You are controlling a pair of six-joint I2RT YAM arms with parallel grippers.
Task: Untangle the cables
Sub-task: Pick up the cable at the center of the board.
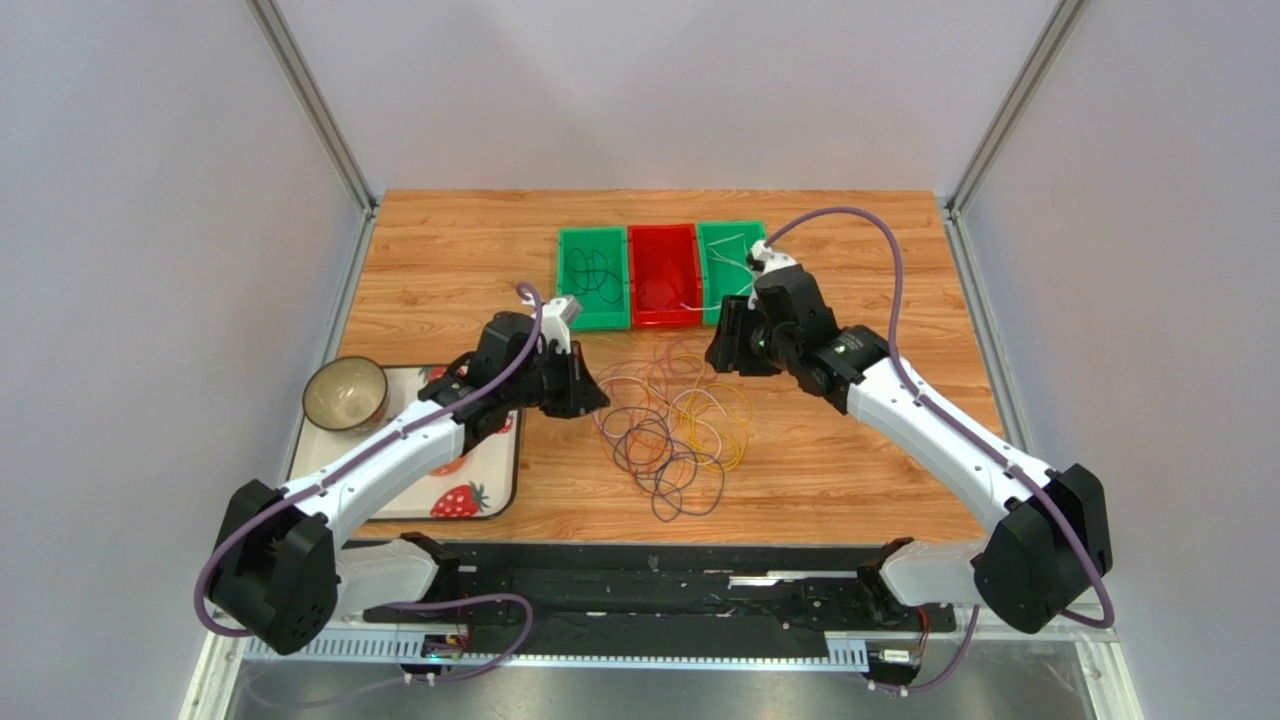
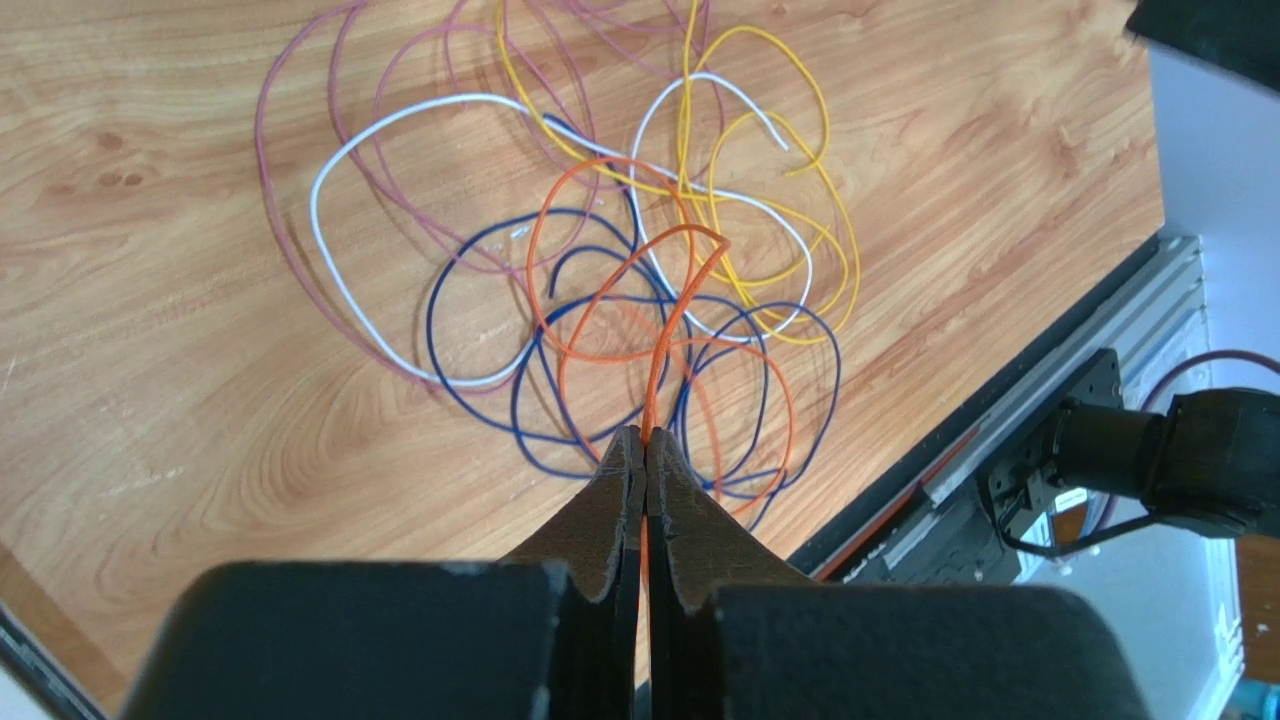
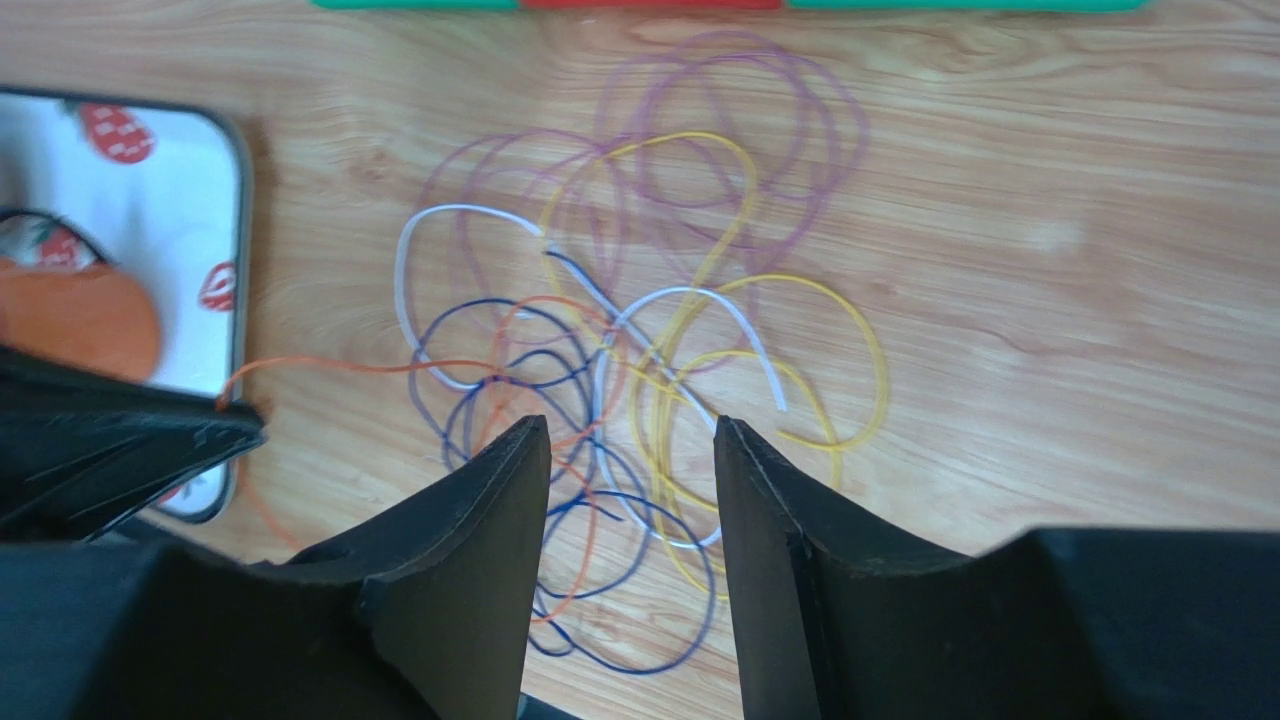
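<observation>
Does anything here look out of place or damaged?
Nothing spilled or damaged. Only the thin coloured cables lie tangled in one heap on the wooden table; the left gripper pinches one thin orange cable from it.

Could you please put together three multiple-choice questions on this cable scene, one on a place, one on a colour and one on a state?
1. Where does the bowl stand?
A) in the far right corner
B) on the strawberry-print tray
C) in the middle of the tangle

2. The left gripper is shut on a cable of which colour?
A) yellow
B) white
C) orange

3. How do the right gripper's jaws stand?
A) apart, with nothing between them
B) shut on a wire
C) shut on the bowl

Answers:
1 B: the top view shows the bowl on the tray.
2 C: the cable rising from between the closed fingers is orange.
3 A: the right wrist view shows a clear gap, with the cables lying on the wood below.
</observation>
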